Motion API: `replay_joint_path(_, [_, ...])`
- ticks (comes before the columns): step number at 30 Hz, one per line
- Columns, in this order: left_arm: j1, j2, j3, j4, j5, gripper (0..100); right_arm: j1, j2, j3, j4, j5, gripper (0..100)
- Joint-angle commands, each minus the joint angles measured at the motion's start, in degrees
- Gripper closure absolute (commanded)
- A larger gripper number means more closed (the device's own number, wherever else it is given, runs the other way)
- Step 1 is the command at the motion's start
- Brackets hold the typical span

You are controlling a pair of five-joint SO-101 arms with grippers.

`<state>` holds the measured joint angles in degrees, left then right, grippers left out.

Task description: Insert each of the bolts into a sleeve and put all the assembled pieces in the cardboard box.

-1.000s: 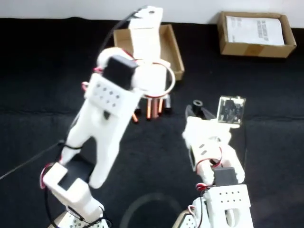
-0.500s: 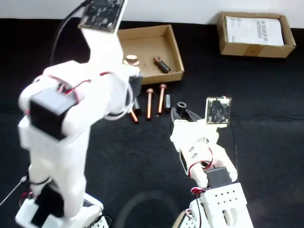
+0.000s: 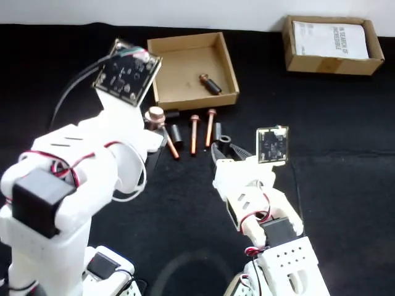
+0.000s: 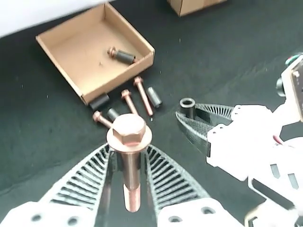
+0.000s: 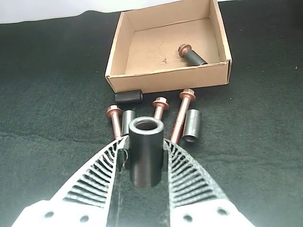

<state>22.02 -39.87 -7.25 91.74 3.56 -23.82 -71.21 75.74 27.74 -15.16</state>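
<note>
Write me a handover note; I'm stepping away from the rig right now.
Left gripper: shut on a bolt.
Right gripper: shut on a sleeve, opening facing up.
Cardboard box: one assembled piece inside.
In front of the box: three loose bolts and three loose sleeves.
Done: one piece boxed.
Left: join the held pair, box it, then the three loose pairs.

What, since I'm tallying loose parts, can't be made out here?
- High view: held bolt's shank, under the left arm.
- Right wrist view: middle bolt's shank end, behind the held sleeve.
- High view: far box's contents, under paper.
- Left wrist view: right arm, cut off at the edge.
</note>
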Motion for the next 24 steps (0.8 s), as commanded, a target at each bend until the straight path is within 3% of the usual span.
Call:
replay_joint_path(1, [-0.40, -6.11, 12.00, -12.13, 0.00, 99, -0.48, -1.10, -1.01, -1.27, -0.18, 99.1])
replay_joint_path(11, [1.63, -19.30, 49.19, -53.63, 0.09, 99, -0.48, -1.10, -1.01, -1.27, -0.18, 99.1])
replay_joint_path(19, [11.30, -19.82, 60.62, -65.93, 0.09, 99, -0.48, -1.01, -0.48, -1.27, -0.18, 99.1])
replay_joint_path(24, [13.05, -19.74, 64.84, -73.85, 0.09, 99, -0.48, -1.01, -0.48, -1.27, -0.35, 99.1])
